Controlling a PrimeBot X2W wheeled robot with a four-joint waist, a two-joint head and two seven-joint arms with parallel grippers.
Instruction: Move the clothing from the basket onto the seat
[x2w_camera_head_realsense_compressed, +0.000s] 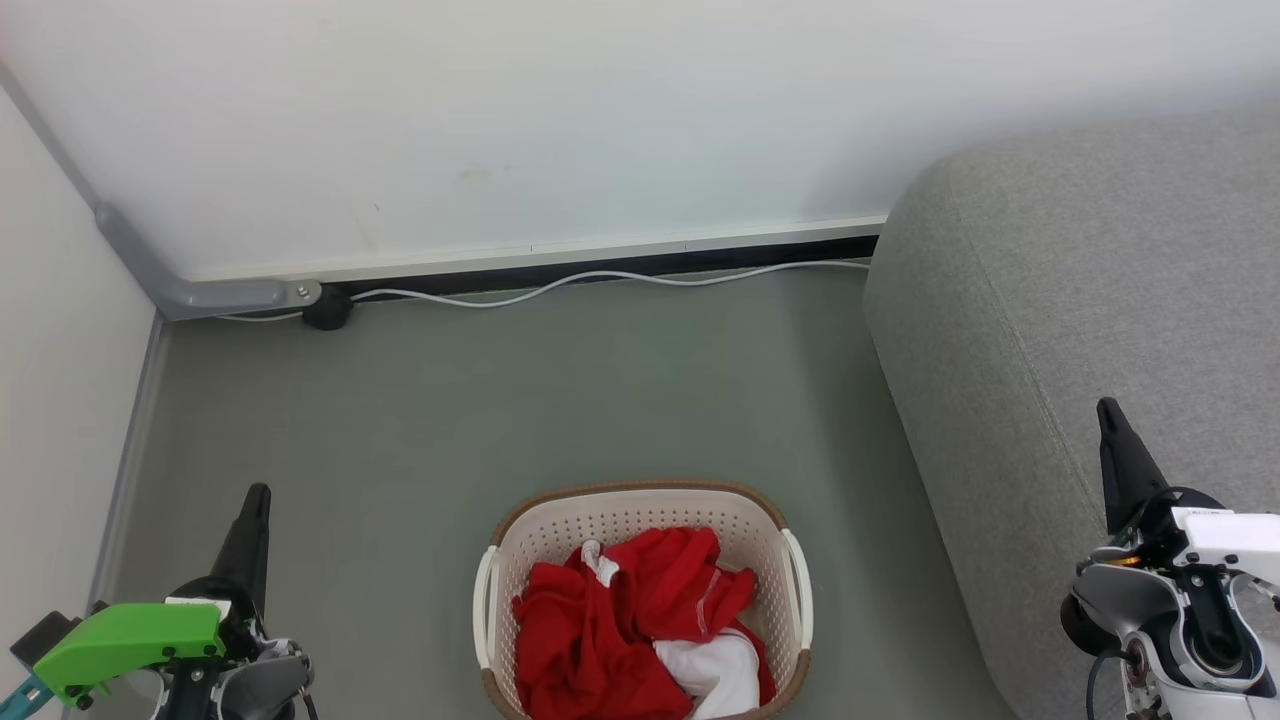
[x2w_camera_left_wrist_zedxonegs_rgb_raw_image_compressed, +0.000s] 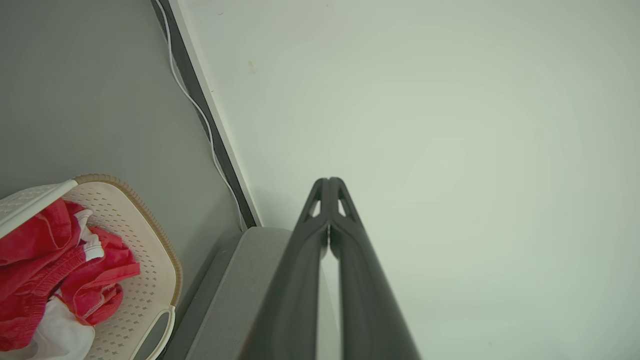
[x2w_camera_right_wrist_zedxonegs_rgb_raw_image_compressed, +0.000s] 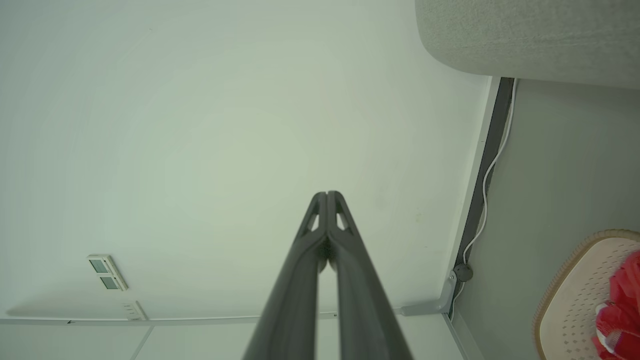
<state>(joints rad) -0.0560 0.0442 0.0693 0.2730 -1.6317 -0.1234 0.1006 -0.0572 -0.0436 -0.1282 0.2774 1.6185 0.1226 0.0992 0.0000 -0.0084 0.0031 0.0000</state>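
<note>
1. Two grippers sit low by you, left gripper (x2w_camera_head_realsense_compressed: 258, 492) and right gripper (x2w_camera_head_realsense_compressed: 1107, 405); both are pinched tight on nothing.
2. Between them, the red clothing (x2w_camera_head_realsense_compressed: 620, 620) lies heaped in the basket (x2w_camera_head_realsense_compressed: 640, 510); no piece is out yet, so you are at the start.
3. Next, I think, you open both grippers.
4. Farther right stands the grey seat (x2w_camera_head_realsense_compressed: 1080, 300); the clothing goes there.

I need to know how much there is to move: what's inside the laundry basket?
Crumpled red clothing with white panels lies in the laundry basket, heaped toward its near side. Its perforated far wall is bare. The basket's bottom beneath the pile is covered.
</note>
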